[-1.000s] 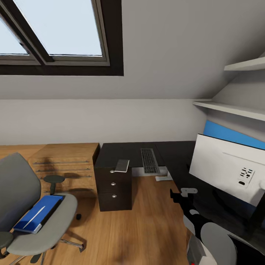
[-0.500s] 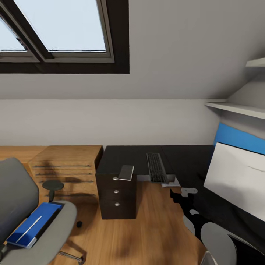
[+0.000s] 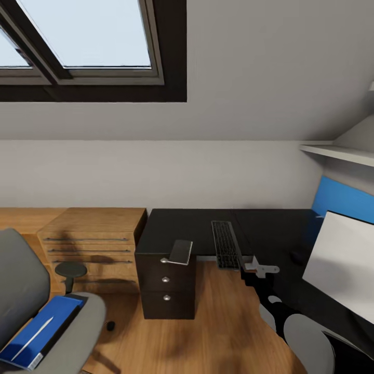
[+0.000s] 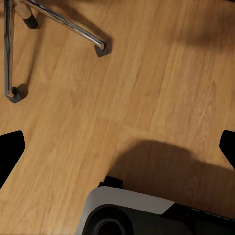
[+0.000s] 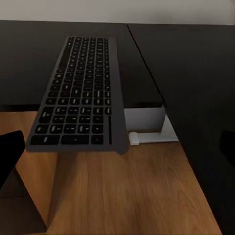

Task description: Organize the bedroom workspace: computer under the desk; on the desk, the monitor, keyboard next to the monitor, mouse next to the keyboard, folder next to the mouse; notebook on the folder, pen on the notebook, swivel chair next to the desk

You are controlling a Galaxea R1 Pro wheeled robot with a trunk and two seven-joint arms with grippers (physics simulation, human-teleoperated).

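The black desk [image 3: 197, 226] carries the keyboard [image 3: 226, 244], whose near end juts past the desk's front edge. A thin grey notebook [image 3: 180, 252] overhangs the drawers [image 3: 166, 283]. The monitor [image 3: 345, 259] stands at the right, pale back toward me. At lower left the grey swivel chair [image 3: 21, 291] holds the blue folder [image 3: 36, 337] with a thin white pen [image 3: 32, 338] on it. My right gripper [image 3: 252, 274] hangs open just before the keyboard [image 5: 81, 93], nothing between its fingers [image 5: 10, 156]. My left gripper [image 4: 117, 152] is open over bare floor near the chair's chrome legs [image 4: 63, 24].
A low light-wood cabinet [image 3: 93, 234] stands left of the desk under a skylight [image 3: 88, 36]. A blue panel [image 3: 337, 200] and white shelf [image 3: 337, 153] line the right wall. A small black object [image 3: 110, 325] lies on the floor by the chair. My base [image 4: 147, 215] shows below.
The whole view has shifted: the desk and keyboard sit lower and further right in the picture, the monitor and chair run further off the edges. The things themselves have not moved.
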